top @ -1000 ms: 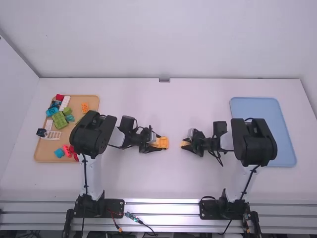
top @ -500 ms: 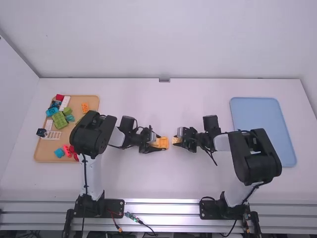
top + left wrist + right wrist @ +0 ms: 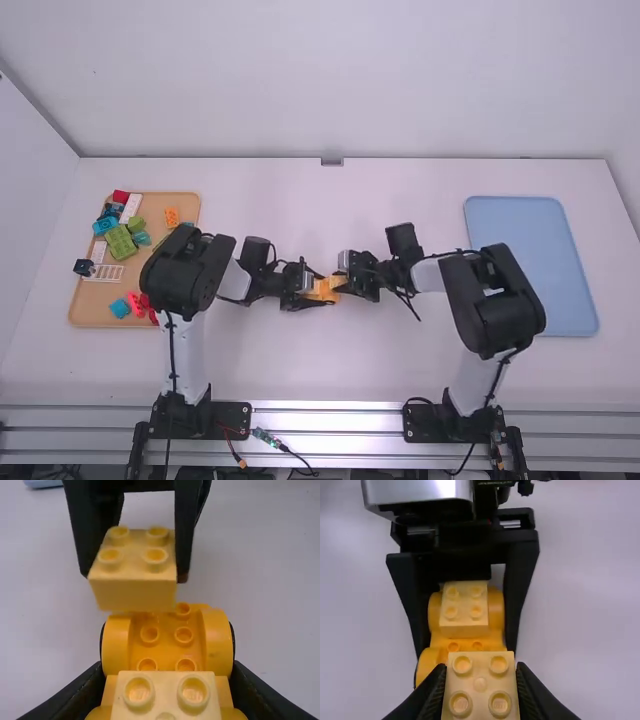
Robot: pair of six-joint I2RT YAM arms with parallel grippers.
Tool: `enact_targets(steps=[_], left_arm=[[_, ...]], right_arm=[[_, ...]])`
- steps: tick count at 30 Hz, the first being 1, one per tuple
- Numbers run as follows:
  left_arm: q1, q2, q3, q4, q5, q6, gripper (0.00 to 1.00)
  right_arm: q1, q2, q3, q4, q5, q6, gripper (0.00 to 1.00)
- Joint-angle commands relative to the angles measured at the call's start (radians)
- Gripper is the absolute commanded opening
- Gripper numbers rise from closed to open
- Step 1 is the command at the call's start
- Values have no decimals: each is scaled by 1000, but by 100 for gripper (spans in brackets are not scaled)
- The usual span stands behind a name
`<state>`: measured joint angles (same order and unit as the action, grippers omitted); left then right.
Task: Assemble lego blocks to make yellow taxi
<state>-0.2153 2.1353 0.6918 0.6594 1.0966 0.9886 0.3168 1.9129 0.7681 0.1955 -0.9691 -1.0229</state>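
Yellow block [image 3: 480,684] sat clamped in your right gripper [image 3: 481,675] | left gripper [image 3: 167,680] pinched the chassis [image 3: 167,650] | you needed square alignment, then a straight push!

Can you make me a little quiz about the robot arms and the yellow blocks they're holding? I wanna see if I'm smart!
1. Pick one: what does the right gripper hold?
A) a green brick
B) a square, pale yellow plastic block
C) a red brick

2. Count: how many round studs show on the second pale yellow plastic block, the one sitting on the chunky orange-yellow plastic car base between the left gripper's fingers?

3. True or false: the flat, light-blue tray lies nearer the right arm's base than the left arm's.

Key: 1: B. 2: four. 3: true.
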Motion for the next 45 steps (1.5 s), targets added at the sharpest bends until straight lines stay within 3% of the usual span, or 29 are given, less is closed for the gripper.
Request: enact_targets(steps=[1, 8, 13, 20, 26, 37, 45], left_arm=[[-7, 13, -19, -18, -139, -14, 30], [-7, 13, 54, -199, -137, 61, 29], [-7, 13, 72, -238, -137, 56, 28], [-7, 13, 53, -197, -137, 56, 29], [-8, 13, 42, -173, -137, 48, 29], [-8, 13, 85, -270, -137, 68, 28], [-7, 13, 46, -188, -137, 67, 28]], right_arm=[[19, 9, 38, -43, -25, -50, 5], [52, 9, 20, -17, -26, -58, 5], [53, 11, -14, 73, -29, -12, 4], [51, 64, -25, 168, -26, 67, 4], [51, 89, -1, 158, -31, 80, 4], [52, 90, 5, 163, -24, 104, 4], [66, 90, 5, 168, 31, 130, 3]])
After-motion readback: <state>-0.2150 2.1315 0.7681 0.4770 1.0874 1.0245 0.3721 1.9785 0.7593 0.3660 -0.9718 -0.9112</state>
